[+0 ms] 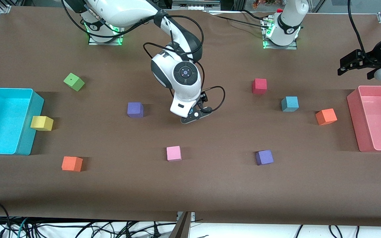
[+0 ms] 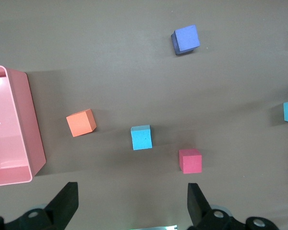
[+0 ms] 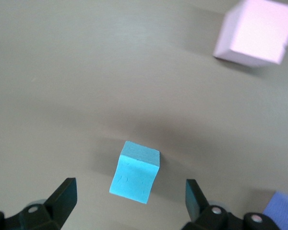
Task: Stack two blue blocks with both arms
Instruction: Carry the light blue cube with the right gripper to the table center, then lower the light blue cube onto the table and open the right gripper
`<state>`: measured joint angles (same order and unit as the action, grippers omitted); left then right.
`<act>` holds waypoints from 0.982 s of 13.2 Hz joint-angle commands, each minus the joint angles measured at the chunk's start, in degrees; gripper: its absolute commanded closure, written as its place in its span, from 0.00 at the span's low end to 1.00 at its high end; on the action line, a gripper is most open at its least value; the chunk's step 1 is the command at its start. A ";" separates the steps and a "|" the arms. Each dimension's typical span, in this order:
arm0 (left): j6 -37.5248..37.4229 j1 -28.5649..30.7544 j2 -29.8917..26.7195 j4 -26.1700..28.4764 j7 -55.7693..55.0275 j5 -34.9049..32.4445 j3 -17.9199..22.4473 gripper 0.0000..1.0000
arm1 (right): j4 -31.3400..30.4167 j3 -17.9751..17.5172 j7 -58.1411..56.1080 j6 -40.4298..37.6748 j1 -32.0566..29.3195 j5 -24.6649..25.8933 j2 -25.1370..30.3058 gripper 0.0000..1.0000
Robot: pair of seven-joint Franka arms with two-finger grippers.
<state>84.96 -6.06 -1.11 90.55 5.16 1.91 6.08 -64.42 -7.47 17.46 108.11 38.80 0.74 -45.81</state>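
The right claw (image 1: 194,116) hangs low over the middle of the desk (image 1: 190,185), its two fingers spread wide and gripping nothing. In the right wrist view the claw (image 3: 129,203) straddles one blue block (image 3: 134,172). The cube sits on the desk below the released fingers (image 3: 62,196), touching neither. In the front view this block is hidden under the right arm's wrist. Read as a clock on the front view, a purple cube (image 1: 135,109) lies at 9 o'clock from the right claw and a pink cube (image 1: 173,153) at 7 o'clock.

The other blue block (image 1: 289,103) rests on the desk toward the left arm's end. It lies at 4 o'clock from a red cube (image 1: 259,86), and an orange cube (image 1: 326,116) lies at 4 o'clock from it. The left claw (image 1: 342,67) is held up at about 2 o'clock from this block and well apart from it, over the desk just beside the pink bin (image 1: 354,115). This arm waits. In the left wrist view its claw (image 2: 132,206) is released and empty, with the fingers (image 2: 67,201) wide apart. The blue block (image 2: 141,137) lies on the desk between the orange cube (image 2: 80,122) and the red cube (image 2: 190,160).

Small marks on the left arm's base collar (image 1: 288,29) are too small to read.
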 commanded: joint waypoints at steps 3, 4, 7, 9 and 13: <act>4.94 0.61 -2.76 5.51 -0.06 0.55 -0.01 0.00 | -9.72 0.44 -24.89 5.34 -2.84 -10.31 5.37 0.00; 5.13 0.61 -2.76 5.69 -0.06 0.55 -0.01 0.00 | -13.33 -0.43 -30.24 7.97 -4.25 -12.67 7.65 0.00; 5.65 1.05 -2.76 6.48 -0.06 0.46 -0.01 0.00 | -21.16 -1.14 -42.56 13.16 -6.46 -20.66 11.09 0.00; 7.23 1.49 -2.68 6.92 -0.06 0.55 -0.01 0.00 | -25.74 -1.14 -49.86 18.70 -7.33 -25.77 11.97 0.00; 7.33 1.49 -2.50 7.45 -0.06 0.55 0.07 0.00 | -33.21 -0.97 -68.46 22.15 -9.44 -38.95 13.64 0.00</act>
<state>91.15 -4.81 -2.03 96.11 5.16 1.91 6.24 -90.97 -7.52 -41.45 128.69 31.59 -32.80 -35.98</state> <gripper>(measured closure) 0.000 0.000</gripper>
